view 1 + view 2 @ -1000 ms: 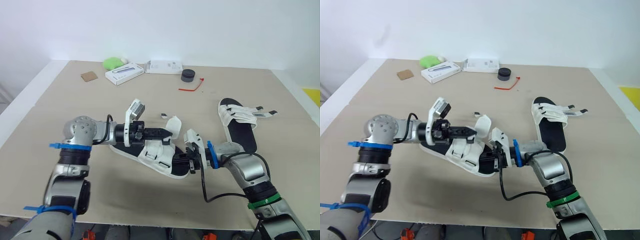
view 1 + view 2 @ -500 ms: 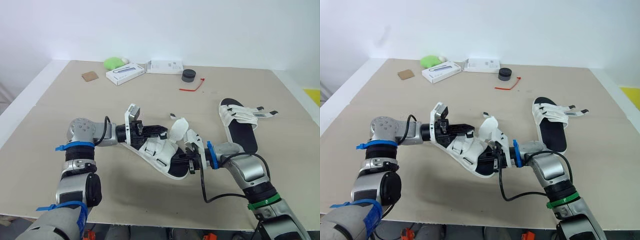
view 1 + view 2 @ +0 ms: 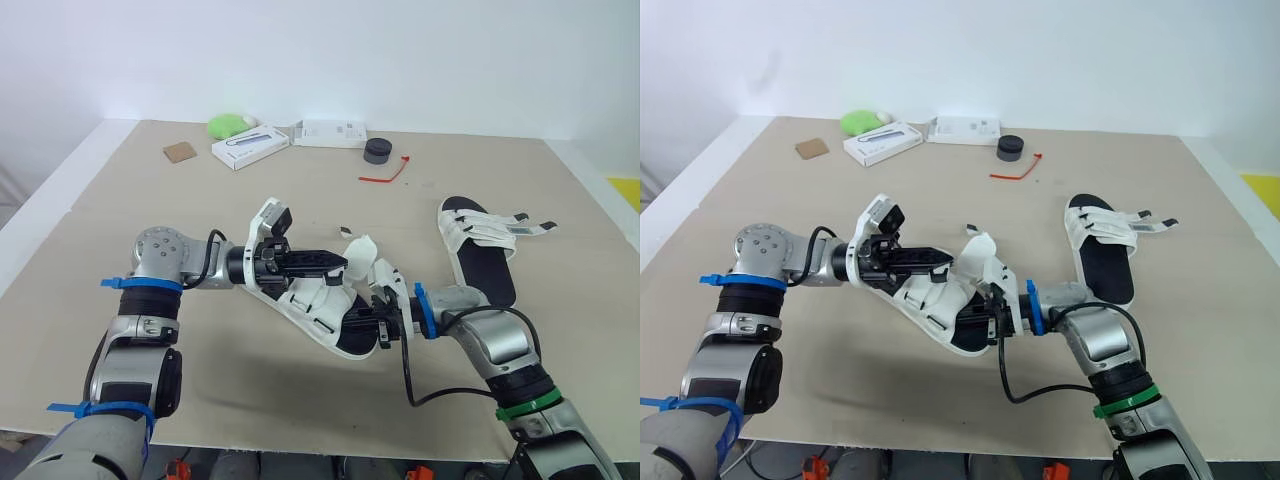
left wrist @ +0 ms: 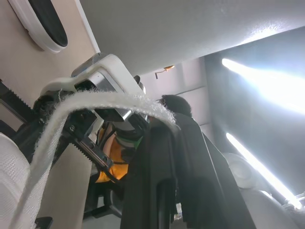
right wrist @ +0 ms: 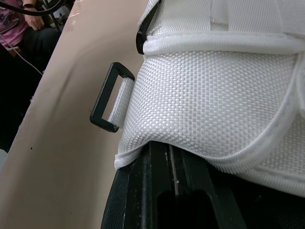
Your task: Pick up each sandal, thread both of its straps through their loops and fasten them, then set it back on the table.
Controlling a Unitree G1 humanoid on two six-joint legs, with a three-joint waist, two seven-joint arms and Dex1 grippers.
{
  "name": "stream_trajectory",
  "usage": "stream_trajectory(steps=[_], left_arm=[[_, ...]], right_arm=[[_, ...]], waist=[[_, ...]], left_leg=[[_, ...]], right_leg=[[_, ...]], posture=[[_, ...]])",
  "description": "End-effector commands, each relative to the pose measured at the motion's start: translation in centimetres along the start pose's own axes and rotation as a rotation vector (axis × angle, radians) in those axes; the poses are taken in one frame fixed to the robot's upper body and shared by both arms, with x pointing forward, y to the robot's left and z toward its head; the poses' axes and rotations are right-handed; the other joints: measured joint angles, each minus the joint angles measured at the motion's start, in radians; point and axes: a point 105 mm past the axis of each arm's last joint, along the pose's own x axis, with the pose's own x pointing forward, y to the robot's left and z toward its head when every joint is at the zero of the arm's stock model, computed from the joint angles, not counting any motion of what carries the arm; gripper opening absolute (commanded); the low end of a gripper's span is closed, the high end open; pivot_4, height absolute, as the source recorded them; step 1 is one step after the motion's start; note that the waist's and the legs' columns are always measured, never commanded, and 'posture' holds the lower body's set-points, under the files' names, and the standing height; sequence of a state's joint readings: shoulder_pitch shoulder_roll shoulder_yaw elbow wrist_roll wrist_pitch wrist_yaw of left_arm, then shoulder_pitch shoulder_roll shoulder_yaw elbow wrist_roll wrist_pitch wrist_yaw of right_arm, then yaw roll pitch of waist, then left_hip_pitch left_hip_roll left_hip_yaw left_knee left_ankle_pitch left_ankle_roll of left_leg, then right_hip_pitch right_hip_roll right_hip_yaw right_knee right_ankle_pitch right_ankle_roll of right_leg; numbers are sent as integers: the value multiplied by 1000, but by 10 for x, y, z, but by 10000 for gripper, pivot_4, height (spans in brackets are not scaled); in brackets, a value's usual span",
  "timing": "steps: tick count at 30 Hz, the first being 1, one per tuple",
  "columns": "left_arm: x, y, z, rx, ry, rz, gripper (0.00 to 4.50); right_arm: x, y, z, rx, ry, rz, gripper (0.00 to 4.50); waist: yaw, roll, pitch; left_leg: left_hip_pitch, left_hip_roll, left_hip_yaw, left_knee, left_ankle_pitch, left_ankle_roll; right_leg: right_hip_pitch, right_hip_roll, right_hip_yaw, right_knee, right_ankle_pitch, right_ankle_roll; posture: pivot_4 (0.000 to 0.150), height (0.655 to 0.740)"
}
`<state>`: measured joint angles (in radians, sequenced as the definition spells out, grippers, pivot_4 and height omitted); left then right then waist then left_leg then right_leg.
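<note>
Tilted sandal [image 3: 320, 306], flat sandal [image 3: 485, 270]

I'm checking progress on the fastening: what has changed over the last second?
The left gripper, shut on the strap, carried it slightly toward the robot's right, and the free end of the held sandal swung that way too. The right gripper stays shut under the upper at its other end; the second sandal lies unmoved.
</note>
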<state>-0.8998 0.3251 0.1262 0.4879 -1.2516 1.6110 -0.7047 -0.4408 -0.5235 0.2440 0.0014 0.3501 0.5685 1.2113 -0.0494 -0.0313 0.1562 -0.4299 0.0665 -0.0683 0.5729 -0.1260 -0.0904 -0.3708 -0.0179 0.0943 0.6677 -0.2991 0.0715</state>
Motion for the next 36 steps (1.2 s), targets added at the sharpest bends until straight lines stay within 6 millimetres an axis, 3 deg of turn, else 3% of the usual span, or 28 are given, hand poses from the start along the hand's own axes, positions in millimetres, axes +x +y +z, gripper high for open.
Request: stream_trajectory(steps=[1, 14, 18, 24, 28, 32, 36], left_arm=[[3, 14, 4, 3, -7, 93, 1668], [12, 57, 32, -87, -175, 188, 1668], [12, 62, 38, -103, -225, 185, 12429], [5, 68, 44, -95, -264, 240, 37939], [-2, 76, 45, -81, -277, 305, 37939], [-9, 55, 61, -31, -327, 246, 37939], [-15, 6, 76, 68, -351, 94, 37939]], right_arm=[[7, 5, -29, 96, 78, 5, 0], [7, 6, -28, 101, 72, 1, 0], [5, 6, -29, 105, 72, -5, 0], [5, 6, -29, 106, 72, -7, 0], [6, 6, -28, 104, 70, -5, 0], [7, 5, -27, 103, 68, -3, 0], [7, 5, -27, 103, 66, -3, 0]], waist=[[0, 0, 0], [1, 0, 0], [1, 0, 0], [1, 0, 0], [0, 0, 0], [-1, 0, 0], [-2, -1, 1]], left_leg=[[0, 0, 0, 0, 0, 0], [0, -1, 0, 0, 0, 0], [0, -1, 0, 0, 0, 0], [0, -1, 0, -2, 0, -1], [0, -1, 0, -2, -1, -2], [0, -1, 0, -2, -1, -2], [-1, -1, 0, -2, -1, -2]], right_leg=[[0, 0, 0, 0, 0, 0], [0, -1, 0, -1, 0, 0], [0, -1, 0, -1, 0, 1], [0, -1, 0, -1, -1, 0], [0, -1, 0, -1, -2, 0], [0, -1, 0, -1, -2, 0], [-1, 0, 0, -1, -2, 0]], posture=[[1500, 7400], [1500, 7400], [1500, 7400], [1500, 7400], [1500, 7400], [1500, 7400], [1500, 7400]])
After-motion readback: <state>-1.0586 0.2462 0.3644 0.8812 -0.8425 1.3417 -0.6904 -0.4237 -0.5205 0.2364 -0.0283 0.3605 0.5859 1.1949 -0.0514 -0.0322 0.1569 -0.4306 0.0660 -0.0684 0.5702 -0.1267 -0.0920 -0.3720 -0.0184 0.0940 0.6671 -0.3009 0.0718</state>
